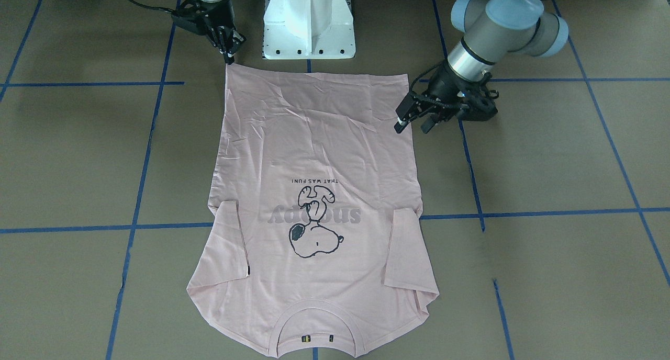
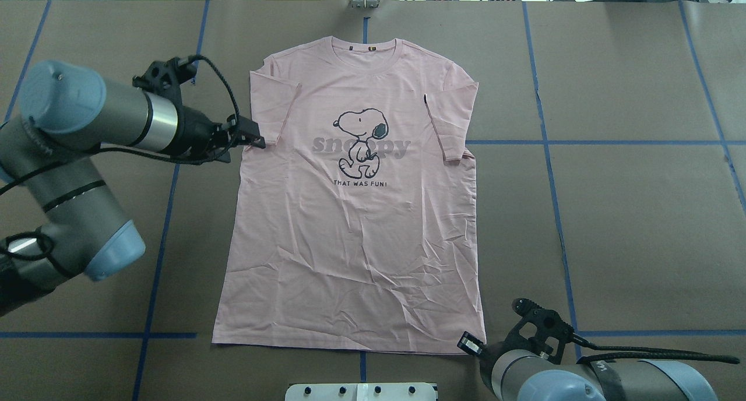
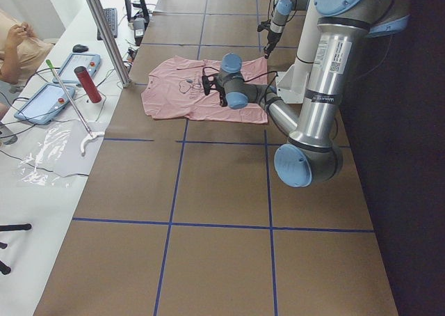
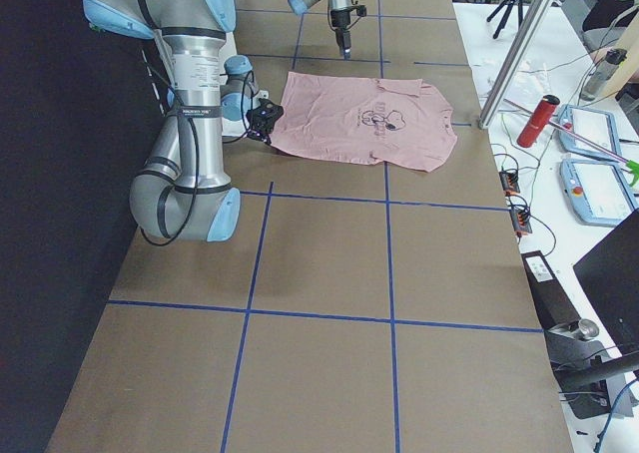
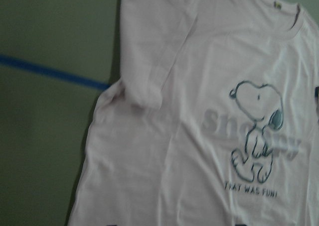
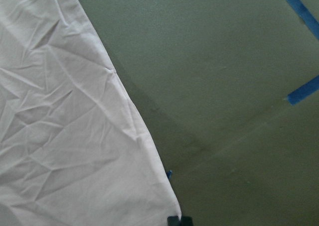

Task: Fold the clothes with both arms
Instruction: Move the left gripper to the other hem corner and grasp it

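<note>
You are looking at one pale pink short-sleeved T-shirt (image 2: 349, 243), which is lying flat on the brown table (image 2: 629, 226), print side up. Both sleeves are lying turned in over the chest, and the lower half is showing fine creases toward the hem. The ribbed collar (image 2: 368, 56) is finishing the T-shirt's top end.

The left fingers (image 1: 404, 114) are standing apart, gripping nothing, and are hanging at the T-shirt's side edge, between sleeve and hem. The right fingers (image 1: 229, 52) are drawn together and are pointing down at the T-shirt's hem corner. Their tips are meeting the edge of the cloth, but you cannot tell whether any cloth is caught between them.

The print (image 2: 361, 141) is showing a black-outline Snoopy over grey lettering reading "snoopy", with "THAT WAS FUN!" in black beneath. The small tags inside the collar and the black tag (image 2: 425, 99) on one sleeve are too small to read.
</note>
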You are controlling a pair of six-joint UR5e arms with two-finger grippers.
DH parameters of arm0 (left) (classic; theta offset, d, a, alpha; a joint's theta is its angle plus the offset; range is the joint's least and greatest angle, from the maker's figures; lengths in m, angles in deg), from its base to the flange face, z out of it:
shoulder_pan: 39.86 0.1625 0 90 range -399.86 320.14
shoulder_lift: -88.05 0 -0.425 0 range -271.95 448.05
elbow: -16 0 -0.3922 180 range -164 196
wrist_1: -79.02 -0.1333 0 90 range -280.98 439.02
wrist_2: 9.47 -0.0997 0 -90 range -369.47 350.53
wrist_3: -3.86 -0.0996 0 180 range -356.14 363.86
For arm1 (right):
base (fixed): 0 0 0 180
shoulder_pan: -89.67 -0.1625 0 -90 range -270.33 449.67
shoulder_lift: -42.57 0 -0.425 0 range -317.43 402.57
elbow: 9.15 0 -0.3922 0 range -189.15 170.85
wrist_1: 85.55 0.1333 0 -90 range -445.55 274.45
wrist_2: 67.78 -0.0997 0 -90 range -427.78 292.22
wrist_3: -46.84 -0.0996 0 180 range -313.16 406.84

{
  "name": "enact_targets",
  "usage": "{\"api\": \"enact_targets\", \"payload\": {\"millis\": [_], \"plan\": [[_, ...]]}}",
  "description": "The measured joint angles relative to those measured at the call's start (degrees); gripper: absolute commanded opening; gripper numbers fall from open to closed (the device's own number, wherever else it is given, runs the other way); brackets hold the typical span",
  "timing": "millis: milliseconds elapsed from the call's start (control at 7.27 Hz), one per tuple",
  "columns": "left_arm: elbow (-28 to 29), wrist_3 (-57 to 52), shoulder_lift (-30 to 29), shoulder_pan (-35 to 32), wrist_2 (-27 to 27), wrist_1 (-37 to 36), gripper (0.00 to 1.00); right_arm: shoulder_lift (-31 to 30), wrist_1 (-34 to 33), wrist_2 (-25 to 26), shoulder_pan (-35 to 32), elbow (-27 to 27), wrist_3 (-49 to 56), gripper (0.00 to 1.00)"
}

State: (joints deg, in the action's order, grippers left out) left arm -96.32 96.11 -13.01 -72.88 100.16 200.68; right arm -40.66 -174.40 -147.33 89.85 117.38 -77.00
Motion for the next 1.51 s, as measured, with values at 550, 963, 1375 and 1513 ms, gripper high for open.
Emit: {"api": "enact_targets", "payload": {"millis": [550, 963, 1375, 1513], "plan": [[-7.6, 15.4, 9.7, 19.4, -13.8, -8.1, 0.74, -0.1, 0.0, 0.0, 0.2, 0.3, 0.0, 0.0], [-6.6, 16.7, 10.0, 22.5, -15.3, -10.3, 0.61, -0.1, 0.0, 0.0, 0.2, 0.1, 0.0, 0.0], [-6.3, 16.8, 10.0, 23.0, -15.4, -10.5, 0.53, -0.1, 0.0, 0.0, 0.2, 0.1, 0.2, 0.0], [-6.3, 16.8, 10.0, 23.1, -15.4, -10.5, 0.4, -0.1, 0.0, 0.0, 0.2, 0.1, 0.2, 0.0]]}}
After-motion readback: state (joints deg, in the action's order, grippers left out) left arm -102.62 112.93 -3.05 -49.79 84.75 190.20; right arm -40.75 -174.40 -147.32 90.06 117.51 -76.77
